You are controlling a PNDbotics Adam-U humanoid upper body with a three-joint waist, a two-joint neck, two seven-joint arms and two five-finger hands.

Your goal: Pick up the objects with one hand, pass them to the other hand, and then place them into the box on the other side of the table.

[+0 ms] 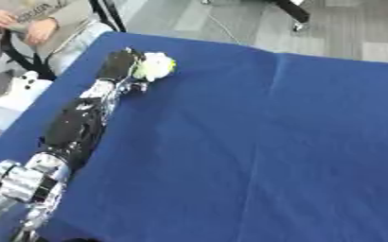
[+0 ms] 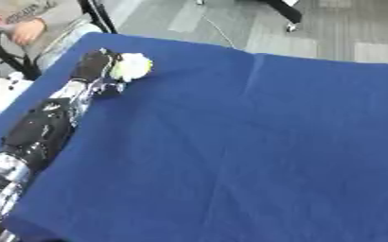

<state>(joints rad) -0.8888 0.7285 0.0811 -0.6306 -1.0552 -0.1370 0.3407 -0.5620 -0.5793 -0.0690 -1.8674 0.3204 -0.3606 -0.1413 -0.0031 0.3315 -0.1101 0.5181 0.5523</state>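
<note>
Your left hand (image 1: pixel 124 66) at far left of blue table (image 1: pixel 255 142), fingers curled round white-green object (image 1: pixel 155 66). No readable labels.

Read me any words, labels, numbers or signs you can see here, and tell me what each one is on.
None can be read.
Blue tablecloth: plain, no print.
White and yellow-green object at the left hand: no lettering visible.
Left arm: black and silver, no legible marking.

The left hand (image 2: pixel 94 64) is curled round a pale yellow-green object (image 2: pixel 132 66) above the blue table (image 2: pixel 255 142).
</note>
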